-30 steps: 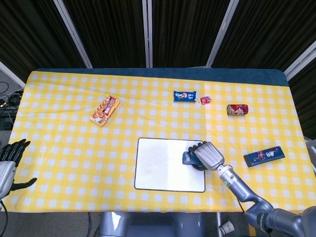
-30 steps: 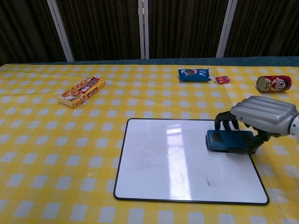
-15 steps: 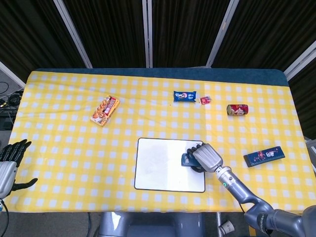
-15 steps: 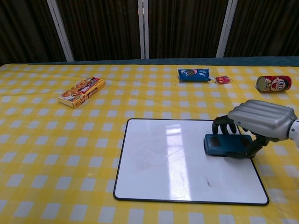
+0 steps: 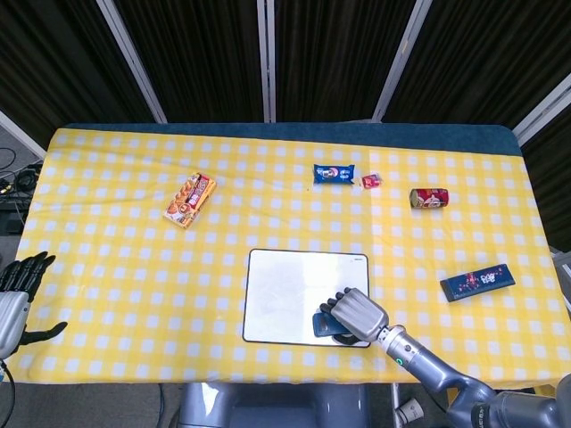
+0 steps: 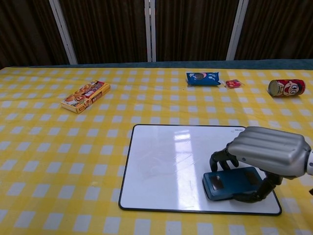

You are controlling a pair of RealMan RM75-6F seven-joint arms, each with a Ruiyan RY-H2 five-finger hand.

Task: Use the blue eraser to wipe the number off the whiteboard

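Right hand [image 6: 266, 155] gripping the blue eraser [image 6: 232, 182], dark fingers [image 6: 222, 159] curled over its top edge, thumb under its near side; eraser pressed flat on the near right corner of the whiteboard [image 6: 166, 166], which lies on the yellow checked tabletop [image 6: 58, 161]; left hand [image 5: 16, 294] at the far left edge, holding nothing, fingers apart; well beyond the right hand's fingers, a red can [image 6: 286, 87] on its side and a blue snack packet [image 6: 203, 78].

Orange snack box [image 5: 190, 200], blue cookie packet [image 5: 334, 174], small red wrapper [image 5: 371, 181], red can [image 5: 428, 198] on its side, dark blue bar [image 5: 477, 282]
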